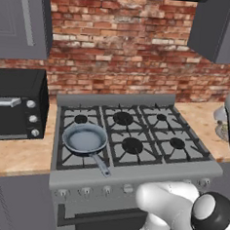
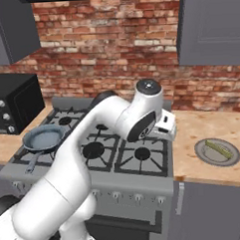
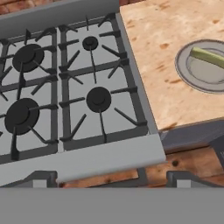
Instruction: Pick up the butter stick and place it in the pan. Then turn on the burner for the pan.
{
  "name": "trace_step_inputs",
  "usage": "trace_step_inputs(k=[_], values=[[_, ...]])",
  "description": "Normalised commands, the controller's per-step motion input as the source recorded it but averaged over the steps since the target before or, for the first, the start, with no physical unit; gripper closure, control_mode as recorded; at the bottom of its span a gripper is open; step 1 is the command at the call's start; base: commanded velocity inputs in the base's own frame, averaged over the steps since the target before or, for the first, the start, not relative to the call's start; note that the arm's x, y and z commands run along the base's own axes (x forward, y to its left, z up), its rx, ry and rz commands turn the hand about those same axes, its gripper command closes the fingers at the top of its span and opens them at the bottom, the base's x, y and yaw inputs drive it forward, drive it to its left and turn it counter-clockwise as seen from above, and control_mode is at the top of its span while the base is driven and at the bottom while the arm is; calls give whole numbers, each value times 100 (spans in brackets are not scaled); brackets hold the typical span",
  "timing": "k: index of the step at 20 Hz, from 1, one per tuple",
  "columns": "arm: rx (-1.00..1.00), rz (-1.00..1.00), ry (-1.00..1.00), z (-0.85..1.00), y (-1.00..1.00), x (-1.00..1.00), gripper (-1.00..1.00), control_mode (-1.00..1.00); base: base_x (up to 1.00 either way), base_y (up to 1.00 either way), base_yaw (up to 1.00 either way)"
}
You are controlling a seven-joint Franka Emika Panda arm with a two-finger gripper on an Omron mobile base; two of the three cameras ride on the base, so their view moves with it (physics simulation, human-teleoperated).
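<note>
Brick-walled kitchen, my remote feed: pan (image 1: pixel 84 139) on stove (image 1: pixel 132 174), left of frame; butter stick (image 2: pixel 219 149) on plate (image 2: pixel 203 155), lower right; gripper (image 2: pixel 168 125) jaws spread, empty.

— That pan (image 1: pixel 84 139), what's it made of?

— Metal, I'd say: dark matt rim, smoother bluish-grey inside with a faint sheen. The stove (image 1: pixel 132 168) looks like brushed grey metal, and its grates (image 3: pixel 94 100) are rough black iron, quite dull.

— And the counter (image 3: pixel 162 52)?

— Pale wood, grainy and speckled, no gloss. The plate (image 2: pixel 217 152) on it is flat grey, matt, like stoneware or dull metal. The butter stick (image 2: pixel 219 149) on it looks waxy and soft, yellow-green.

— The wall (image 2: pixel 108 48)?

— Rough red brick, chalky mortar. The toaster oven (image 1: pixel 16 104) is black, slightly glossy, with shiny metal knobs. The cabinets (image 2: pixel 212 25) are smooth matt grey.
</note>
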Motion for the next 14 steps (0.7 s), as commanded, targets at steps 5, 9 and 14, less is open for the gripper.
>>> trace_step_inputs(k=[5,9,14], values=[[1,-5,0,-1,-72,0,-100,-100,0,0,0],[2,0,0,-1,-63,7,-100,-100,0,0,0],[0,0,0,-13,-53,15,-100,-100,0,0,0]])
